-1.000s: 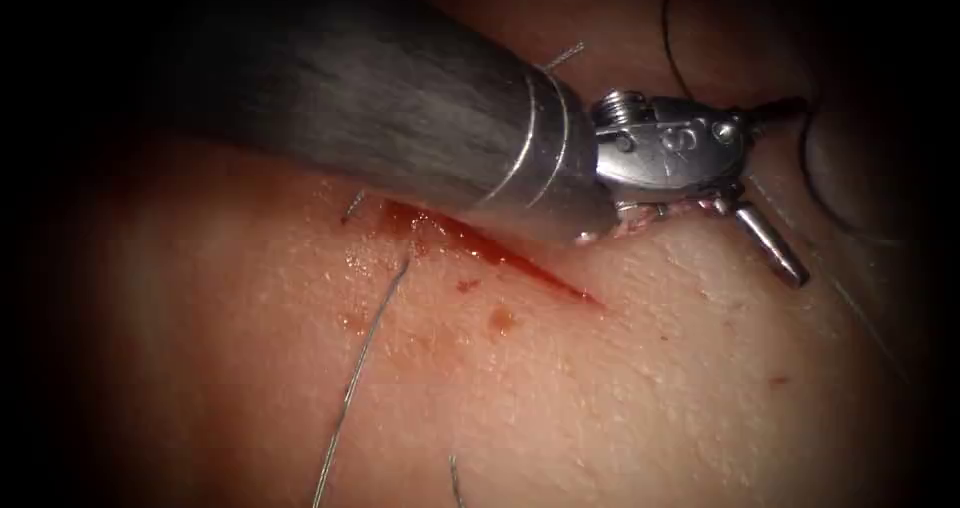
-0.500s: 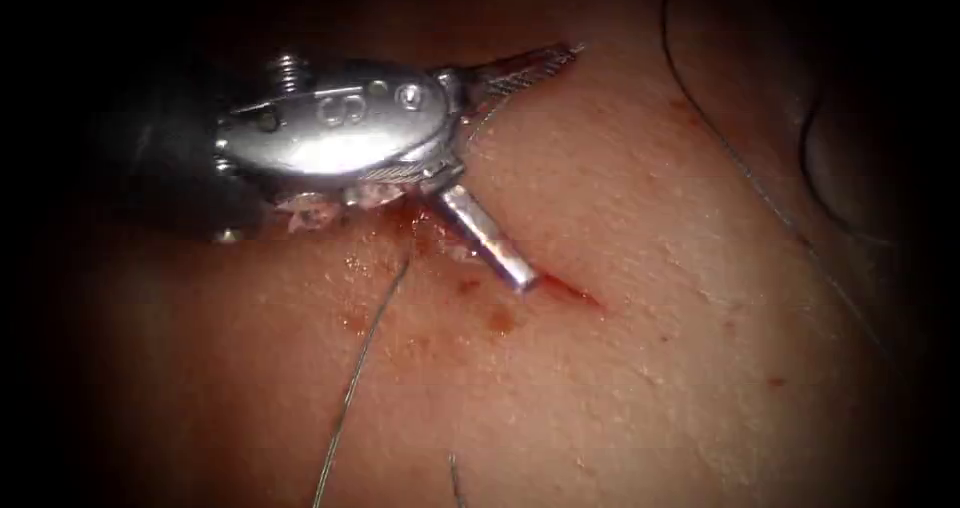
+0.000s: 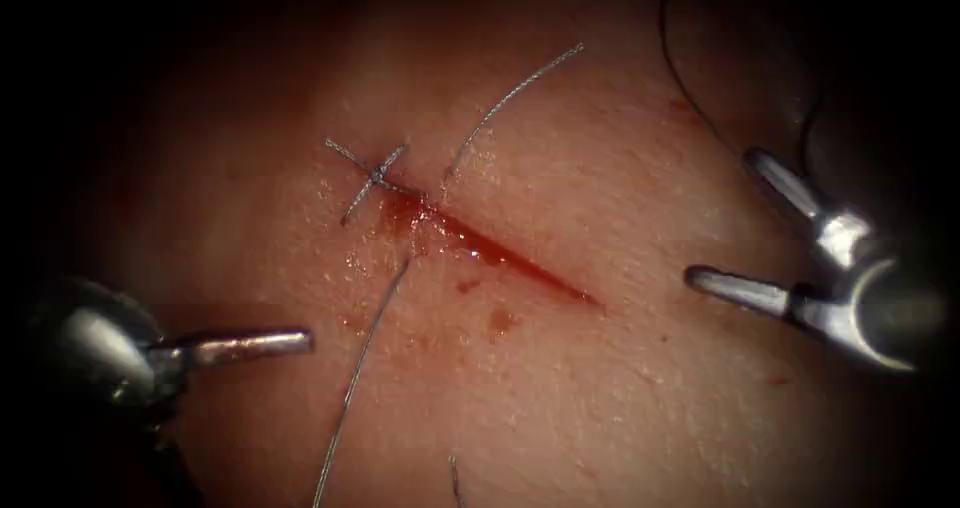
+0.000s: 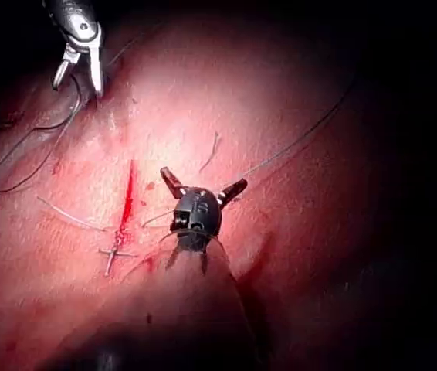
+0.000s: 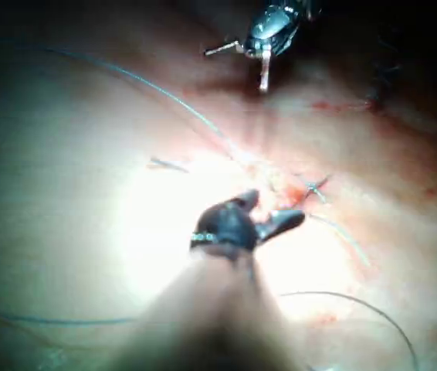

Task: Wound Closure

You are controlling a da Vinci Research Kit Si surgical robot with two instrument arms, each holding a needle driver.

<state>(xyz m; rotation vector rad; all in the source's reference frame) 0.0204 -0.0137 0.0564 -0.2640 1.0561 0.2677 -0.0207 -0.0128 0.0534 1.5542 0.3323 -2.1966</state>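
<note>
Jaws of both tools open, empty, flanking the cut [image 3: 490,253] on the tissue [image 3: 600,398].

A knot [image 3: 377,176] sits on the tissue [image 3: 620,398] at the cut's [image 3: 495,255] left end; thread [image 3: 355,383] trails below it.

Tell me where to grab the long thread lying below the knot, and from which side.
Probably best taken on the long thread mid-length, where it lies free on the tissue left of the cut, away from the knot. Come from the left: the left tool lies open beside it, across its line.
</note>
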